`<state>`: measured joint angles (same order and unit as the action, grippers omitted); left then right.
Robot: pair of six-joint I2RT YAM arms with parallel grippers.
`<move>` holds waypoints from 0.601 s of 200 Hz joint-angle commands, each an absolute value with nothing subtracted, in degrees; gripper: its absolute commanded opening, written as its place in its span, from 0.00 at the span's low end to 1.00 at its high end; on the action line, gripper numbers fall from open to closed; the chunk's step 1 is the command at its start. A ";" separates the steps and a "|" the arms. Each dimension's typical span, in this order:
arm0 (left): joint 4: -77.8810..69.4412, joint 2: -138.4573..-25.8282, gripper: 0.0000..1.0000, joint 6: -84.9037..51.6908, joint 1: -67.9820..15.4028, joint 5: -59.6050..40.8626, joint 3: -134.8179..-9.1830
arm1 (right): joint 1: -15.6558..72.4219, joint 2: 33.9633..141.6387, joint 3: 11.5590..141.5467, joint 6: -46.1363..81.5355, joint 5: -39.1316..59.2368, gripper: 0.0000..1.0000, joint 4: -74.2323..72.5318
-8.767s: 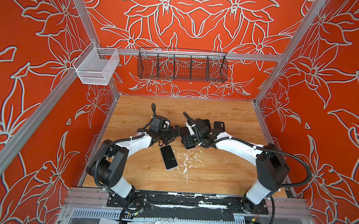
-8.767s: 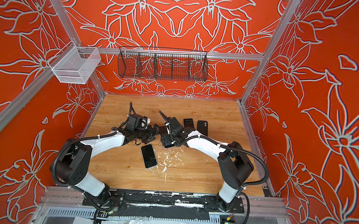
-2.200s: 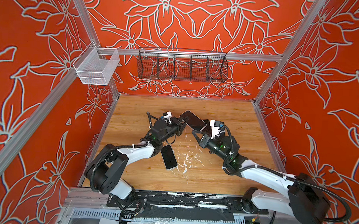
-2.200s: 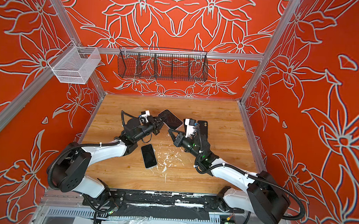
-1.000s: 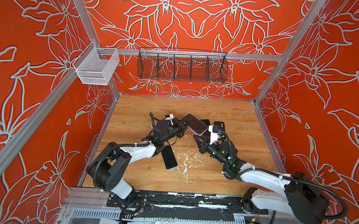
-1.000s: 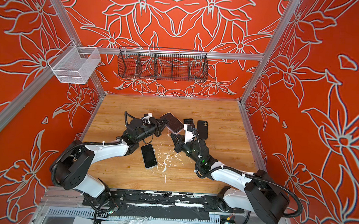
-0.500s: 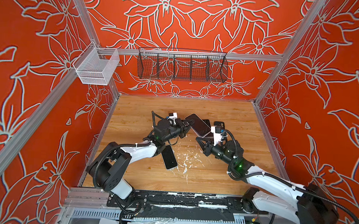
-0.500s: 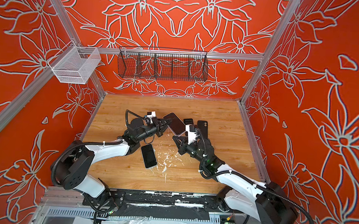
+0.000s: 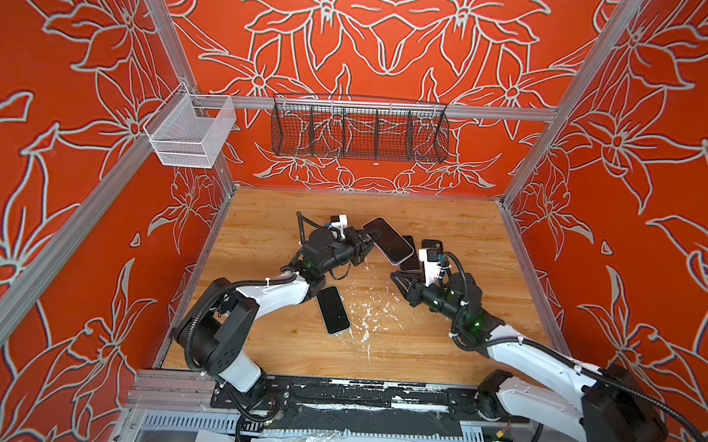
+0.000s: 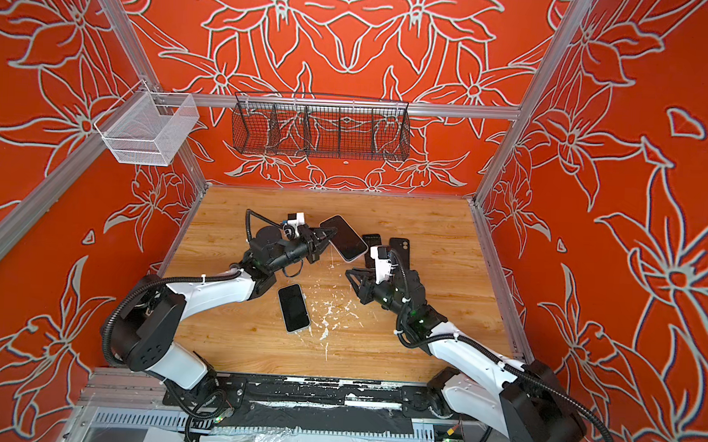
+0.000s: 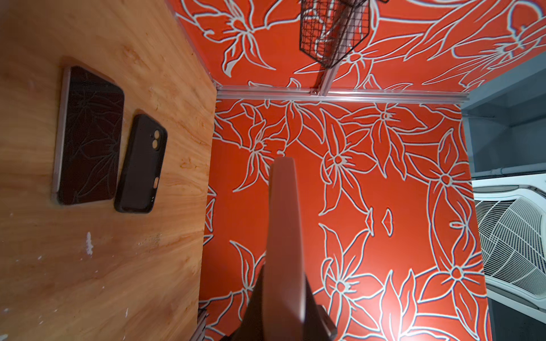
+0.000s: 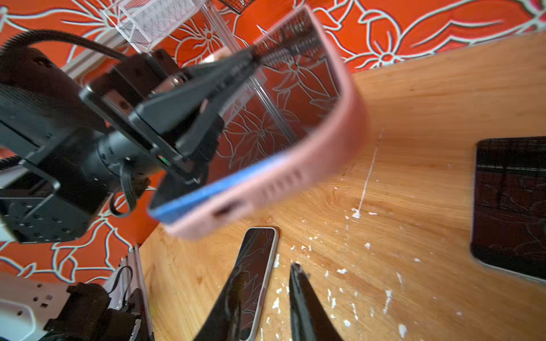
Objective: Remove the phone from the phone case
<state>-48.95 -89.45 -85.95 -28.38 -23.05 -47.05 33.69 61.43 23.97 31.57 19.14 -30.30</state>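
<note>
Left hand (image 9: 371, 241) clamps the pink phone case (image 12: 325, 153) aloft, blue phone (image 12: 189, 202) peeking from one corner. Right hand (image 9: 399, 281), at its five o'clock, hangs narrowly parted, empty.

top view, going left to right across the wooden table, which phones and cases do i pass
bare dark-screened phone lying mid-table → pink-cased phone gripped by the left end effector → second bare dark-screened phone → empty black phone case
</note>
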 commanded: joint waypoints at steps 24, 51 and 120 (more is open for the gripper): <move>-52.10 -89.65 0.00 -83.68 -27.03 -27.25 -50.22 | 32.02 60.55 23.98 29.98 23.91 0.42 -27.10; -50.15 -89.53 0.00 -81.94 -25.82 -29.62 -51.06 | 31.14 60.07 25.18 28.82 26.21 0.51 -24.80; -22.97 -85.45 0.00 -62.33 -24.37 -35.69 -59.25 | 30.02 58.75 32.50 21.34 28.16 0.77 -10.44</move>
<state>-32.80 -89.30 -72.47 -24.67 -31.83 -55.02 30.59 59.79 28.64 25.85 26.41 -17.12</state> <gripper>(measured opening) 0.100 0.723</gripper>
